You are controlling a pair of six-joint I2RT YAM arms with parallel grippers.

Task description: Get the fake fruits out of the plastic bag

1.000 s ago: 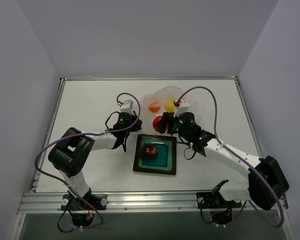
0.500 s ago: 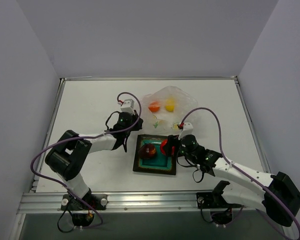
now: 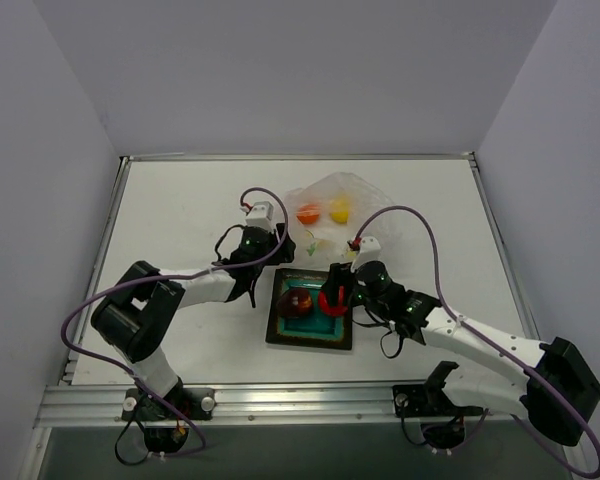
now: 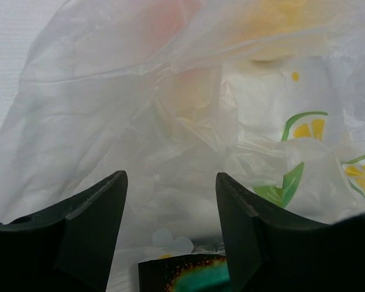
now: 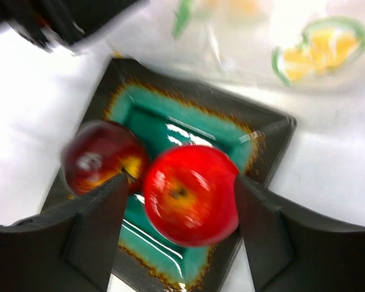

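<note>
Table (image 3: 180, 200), teal plate (image 3: 305, 336), bright red fruit (image 5: 188, 194)

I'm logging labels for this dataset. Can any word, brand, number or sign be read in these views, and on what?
No readable text in any view.
plastic bag: only printed lemon slices and green leaves, no letters.
teal plate, bright red fruit, dark red fruit: no labels or stickers visible.

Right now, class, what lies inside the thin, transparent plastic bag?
A glossy orange round fruit and a yellow round fruit show through the transparent plastic bag; anything beneath its crumpled folds is hidden.
</note>
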